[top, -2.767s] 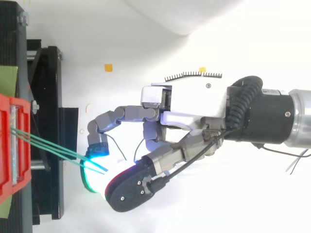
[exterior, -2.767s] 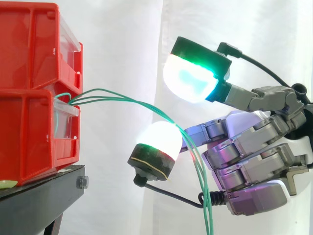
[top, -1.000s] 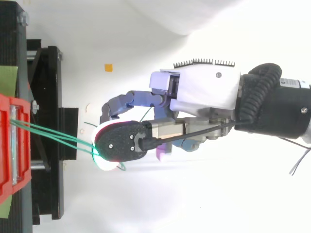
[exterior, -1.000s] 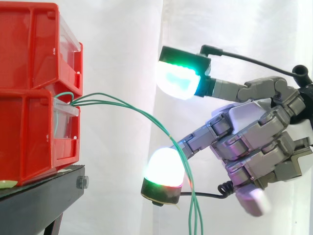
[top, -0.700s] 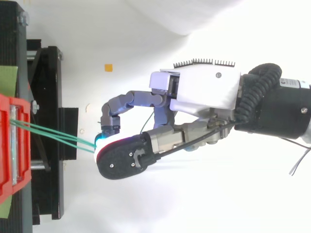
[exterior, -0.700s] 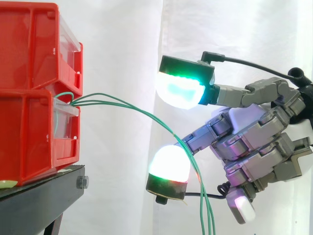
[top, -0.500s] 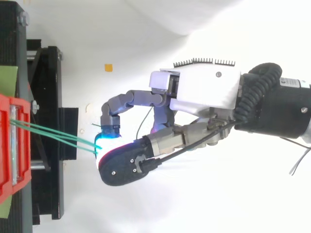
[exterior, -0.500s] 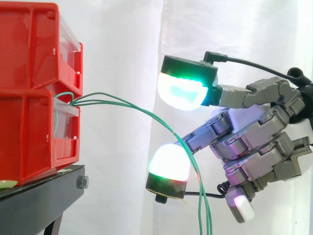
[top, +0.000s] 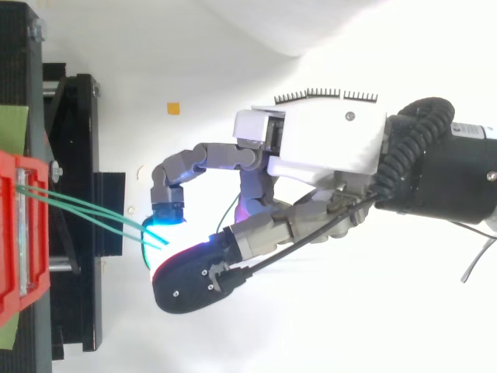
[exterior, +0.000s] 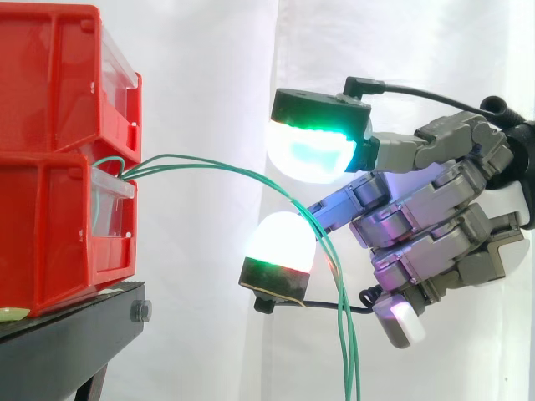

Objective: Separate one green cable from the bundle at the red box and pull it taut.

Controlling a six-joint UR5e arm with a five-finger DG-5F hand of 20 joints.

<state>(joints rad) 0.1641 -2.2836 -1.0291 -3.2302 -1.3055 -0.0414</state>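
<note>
Right now the hand (exterior: 435, 225) has its two glowing pads (exterior: 311, 150) spread apart, one at 12 o'clock and one at 6, with the other fingers curled in. Through that gap the green cables (exterior: 217, 167) run unpinched, just beside the lower pad, then hang slack toward 6 o'clock. From above, the dark-backed pad (top: 194, 284) covers their drop. At 9 o'clock they leave the lower red bin (exterior: 50, 225) on a black stand (exterior: 67, 342), with a white curtain (exterior: 209, 67) behind. The lower pad has risen since half a second ago, narrowing the gap.
</note>
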